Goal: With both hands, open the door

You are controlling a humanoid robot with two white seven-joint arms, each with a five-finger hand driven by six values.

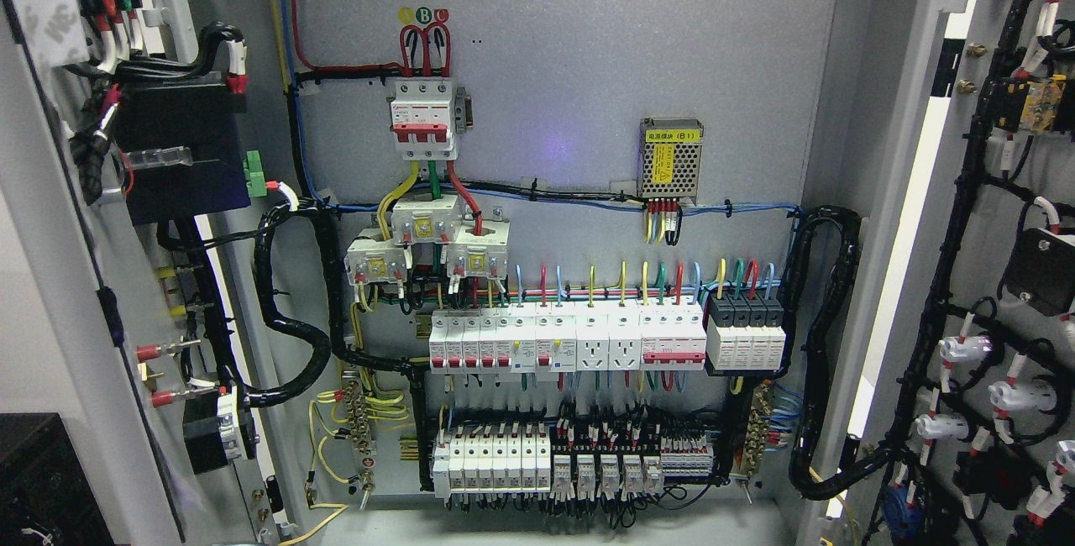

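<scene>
Cabinet interior [571,67] fills the view: grey back panel, fully exposed. Both doors stand swung wide. Left door [50,277] leans out along the left edge, inner face showing, carrying a dark module and wire bundles. Right door [991,294] lies along the right edge, inner face studded with white connectors and black looms. Long axis of each door runs top to bottom; hinge lines sit at the cabinet's side walls.

Neither hand is in view, so no arm can be named nearer to either door, and whether the fingers are spread or curled cannot be told. Places cannot be fixed from a hand; the doors flank the opening, one on each side of the camera's line.

Judgement: the opening looks complete, or nearly so. Any further move would be outward, pressing each door further from the centre.

Smaller items, descending: main breaker [424,118] upper centre with red levers; meshed power supply [670,158] to its right; breaker row [567,340] mid-panel; lower terminal row [546,458]; black corrugated conduit [819,344] looping at right.
</scene>
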